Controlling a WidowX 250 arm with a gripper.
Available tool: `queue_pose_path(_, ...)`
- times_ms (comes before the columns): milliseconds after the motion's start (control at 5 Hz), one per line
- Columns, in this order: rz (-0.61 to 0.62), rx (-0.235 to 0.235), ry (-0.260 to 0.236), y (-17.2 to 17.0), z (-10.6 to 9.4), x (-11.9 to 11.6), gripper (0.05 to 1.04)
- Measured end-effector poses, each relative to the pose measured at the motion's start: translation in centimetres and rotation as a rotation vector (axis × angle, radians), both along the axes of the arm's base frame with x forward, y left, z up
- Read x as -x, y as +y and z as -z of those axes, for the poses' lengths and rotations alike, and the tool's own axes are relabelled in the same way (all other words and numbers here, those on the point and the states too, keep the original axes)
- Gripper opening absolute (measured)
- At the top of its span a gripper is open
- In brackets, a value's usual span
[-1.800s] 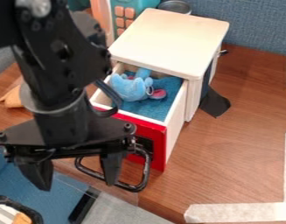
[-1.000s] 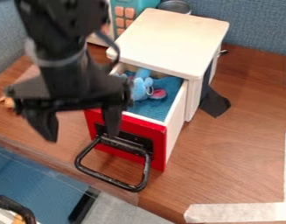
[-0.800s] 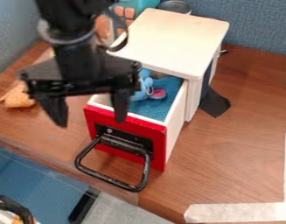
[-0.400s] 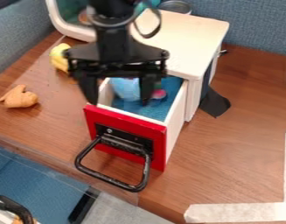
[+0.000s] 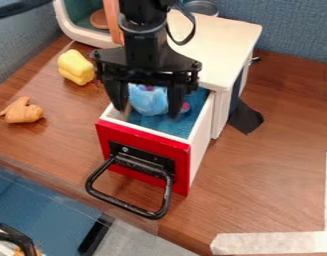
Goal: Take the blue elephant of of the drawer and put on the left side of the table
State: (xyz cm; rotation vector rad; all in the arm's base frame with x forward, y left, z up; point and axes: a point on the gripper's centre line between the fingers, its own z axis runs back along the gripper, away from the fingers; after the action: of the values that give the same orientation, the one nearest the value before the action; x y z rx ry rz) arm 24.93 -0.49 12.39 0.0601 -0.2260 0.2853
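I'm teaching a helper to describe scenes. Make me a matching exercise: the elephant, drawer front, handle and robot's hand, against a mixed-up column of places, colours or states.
Column one
1. Elephant
2. Drawer front
3. Handle
4. Hand

Column two
A. Fingers spread apart
B. Forms a black loop
C. Inside the open drawer
D. Red

Right pairs: 1-C, 2-D, 3-B, 4-A

Wooden table point(image 5: 272, 175), white cabinet point(image 5: 226, 42) with red-fronted drawer point(image 5: 152, 144), yellow toy point(image 5: 75, 67), tan knobbly lump point(image 5: 22, 111), pale tape strips point(image 5: 272, 243), white-framed box point(image 5: 89, 39)
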Motion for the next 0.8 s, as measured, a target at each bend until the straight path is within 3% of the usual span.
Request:
queue_pose_path(200,-0.05,-0.013,-0.063,0.5,0.2,-1.3,0.999)
queue_pose_path(800,-0.103,-0.022,-0.033,2.2,2.9,-3.6,1.0)
